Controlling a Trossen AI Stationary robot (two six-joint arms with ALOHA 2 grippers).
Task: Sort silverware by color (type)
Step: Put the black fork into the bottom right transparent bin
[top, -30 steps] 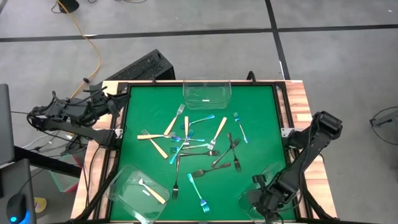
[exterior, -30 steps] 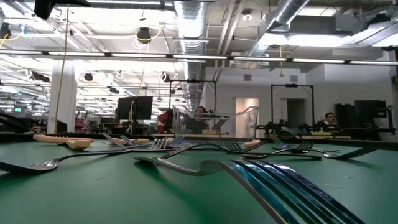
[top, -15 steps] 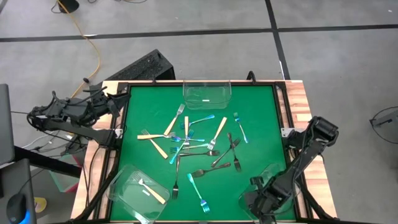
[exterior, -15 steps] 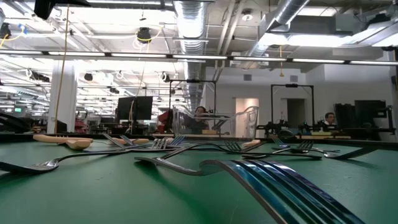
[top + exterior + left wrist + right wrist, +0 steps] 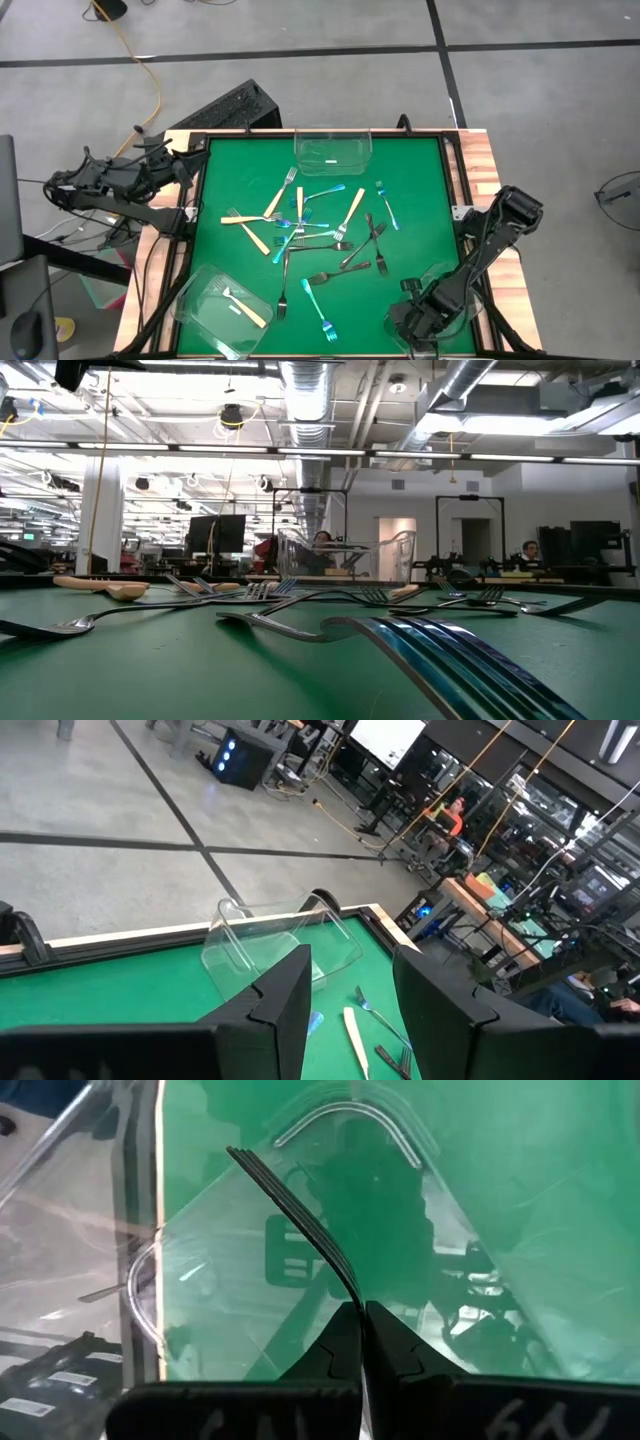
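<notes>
- My left claw (image 5: 345, 1010), fingers apart and holding nothing, is waiting off the left edge of the green felt worktop (image 5: 230, 170).
- The remaining slim forks (image 5: 300, 225) are lying scattered mid-worktop.
- My right claw (image 5: 362, 1320) is clamping a dark grey metal fork (image 5: 295, 1215) over the clear plastic tub (image 5: 470, 305) at the near right corner; I am aiming to lower the tines inside its walls before letting go.

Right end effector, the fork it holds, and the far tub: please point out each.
right end effector (image 5: 362, 1330), right wrist view, fingertips
dark fork (image 5: 290, 1210), right wrist view, tines
far tub (image 5: 333, 150), high view, floor
</notes>
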